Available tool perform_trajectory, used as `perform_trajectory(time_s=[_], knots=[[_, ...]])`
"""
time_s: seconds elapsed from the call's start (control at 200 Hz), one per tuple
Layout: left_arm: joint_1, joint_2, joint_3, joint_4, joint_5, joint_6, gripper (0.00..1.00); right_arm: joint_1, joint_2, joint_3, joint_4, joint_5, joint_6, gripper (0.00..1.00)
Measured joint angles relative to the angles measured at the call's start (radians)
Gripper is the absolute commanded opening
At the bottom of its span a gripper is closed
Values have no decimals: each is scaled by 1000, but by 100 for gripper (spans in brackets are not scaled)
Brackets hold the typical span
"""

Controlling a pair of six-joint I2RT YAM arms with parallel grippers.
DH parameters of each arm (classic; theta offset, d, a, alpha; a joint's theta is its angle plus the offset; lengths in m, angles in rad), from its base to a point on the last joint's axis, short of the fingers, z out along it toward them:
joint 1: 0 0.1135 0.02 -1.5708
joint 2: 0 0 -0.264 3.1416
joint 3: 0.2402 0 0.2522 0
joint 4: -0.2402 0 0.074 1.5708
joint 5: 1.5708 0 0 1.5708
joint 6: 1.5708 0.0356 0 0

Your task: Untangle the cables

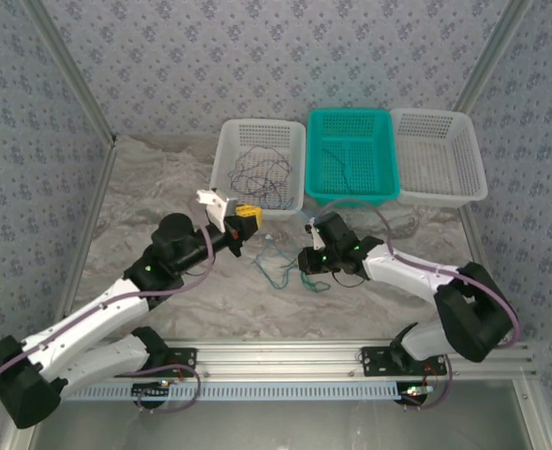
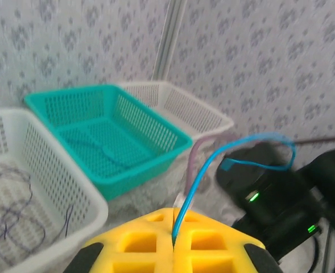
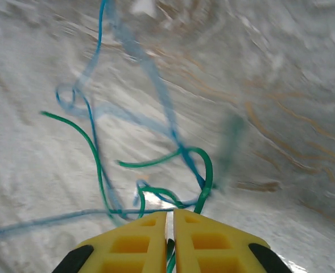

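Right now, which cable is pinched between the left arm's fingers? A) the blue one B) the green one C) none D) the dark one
A: the blue cable rises from the seam between the left arm's fingers, shut on it; the green cable runs into the right arm's fingers.

Floral-patterned grey-blue walls (image 1: 257,56) enclose a marbled white table (image 1: 154,183).
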State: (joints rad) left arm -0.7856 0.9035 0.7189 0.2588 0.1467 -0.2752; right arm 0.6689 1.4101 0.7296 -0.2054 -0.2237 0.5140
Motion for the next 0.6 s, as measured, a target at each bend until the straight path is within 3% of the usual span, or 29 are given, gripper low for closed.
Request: perform_trajectory(time_s=[0.16, 0.335, 0.6], knots=[[0, -50, 65, -22, -6, 17, 0, -2, 39, 0, -29, 50, 4, 19], [0, -86, 175, -113, -80, 61, 0, -4, 25, 0, -70, 63, 3, 31], [0, -88, 203, -129, -99, 80, 0, 8, -263, 0, 13, -14, -45, 62]])
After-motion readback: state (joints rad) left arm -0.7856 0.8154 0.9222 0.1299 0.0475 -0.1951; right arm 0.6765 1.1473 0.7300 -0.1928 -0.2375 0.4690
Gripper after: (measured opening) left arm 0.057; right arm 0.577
